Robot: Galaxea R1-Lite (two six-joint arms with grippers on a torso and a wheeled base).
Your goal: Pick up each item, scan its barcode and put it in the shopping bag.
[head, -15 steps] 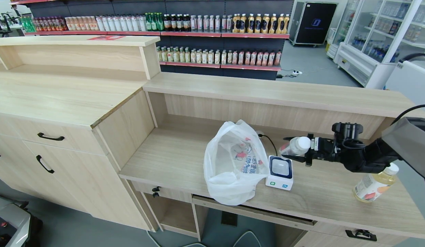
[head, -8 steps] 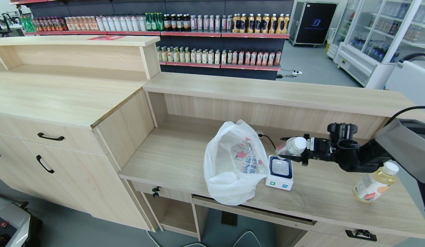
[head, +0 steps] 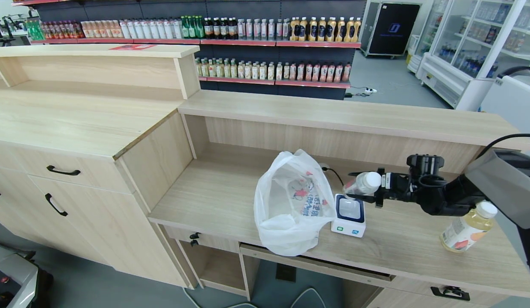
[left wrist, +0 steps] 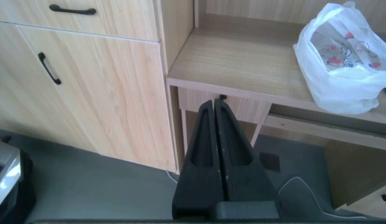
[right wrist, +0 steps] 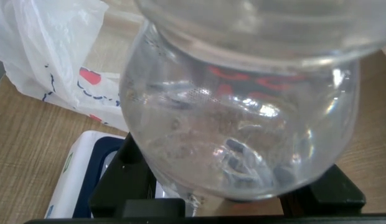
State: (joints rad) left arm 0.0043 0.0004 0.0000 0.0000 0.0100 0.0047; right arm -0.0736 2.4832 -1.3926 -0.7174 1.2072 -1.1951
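My right gripper (head: pixel 362 187) is shut on a clear water bottle (head: pixel 362 184) with a white cap, held on its side just above the white barcode scanner (head: pixel 349 214). In the right wrist view the clear water bottle (right wrist: pixel 243 118) hangs over the scanner (right wrist: pixel 87 180). The white shopping bag (head: pixel 290 203) stands open on the counter, touching the scanner's left side. A yellow drink bottle (head: pixel 468 227) stands at the counter's right end. My left gripper (left wrist: pixel 215 121) is shut, hanging low in front of the counter's left corner, with the shopping bag (left wrist: pixel 345 59) farther off.
A black cable (head: pixel 336 175) runs from behind the bag to the scanner. The wooden counter (head: pixel 213 196) has a raised back ledge (head: pixel 333 113) and a taller cabinet (head: pixel 77 128) on the left. Bare counter surface lies left of the bag.
My right gripper has carried the water bottle slightly left and down, closer over the scanner. The bag, scanner and yellow bottle have not moved.
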